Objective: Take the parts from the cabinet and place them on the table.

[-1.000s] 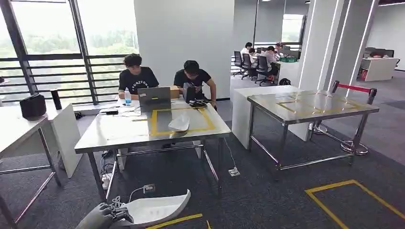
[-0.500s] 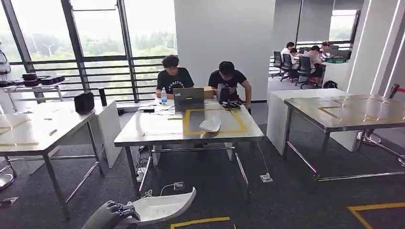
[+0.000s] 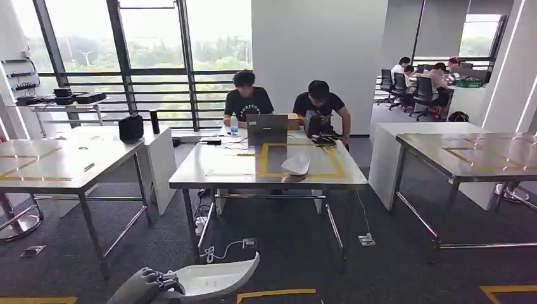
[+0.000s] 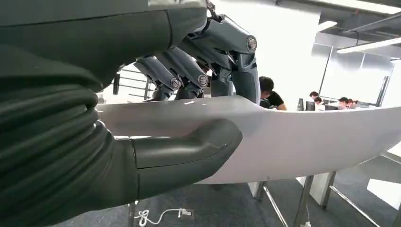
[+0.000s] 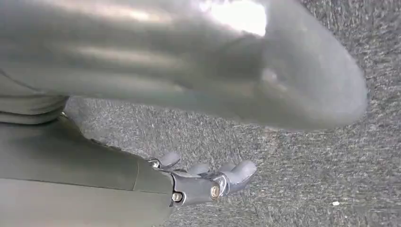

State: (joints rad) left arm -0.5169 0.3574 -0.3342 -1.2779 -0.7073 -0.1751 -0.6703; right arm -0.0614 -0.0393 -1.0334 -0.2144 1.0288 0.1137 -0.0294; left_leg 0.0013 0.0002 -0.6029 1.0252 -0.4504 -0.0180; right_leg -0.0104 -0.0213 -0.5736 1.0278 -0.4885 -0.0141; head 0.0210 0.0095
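Office, steel table (image 3: 209,171) ahead; left hand (image 3: 144,285) grips white part (image 3: 215,277).

My head camera looks forward and down across the steel table (image 3: 209,174). My left wrist camera sits close behind my left hand (image 4: 142,118), sharing its white part (image 3: 212,278). My right wrist camera faces carpet (image 5: 293,161).

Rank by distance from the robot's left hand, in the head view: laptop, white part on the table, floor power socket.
Measured from the left hand:
1. Floor power socket, on the carpet just ahead.
2. White part on the table, inside the yellow tape.
3. Laptop, at the table's far edge.
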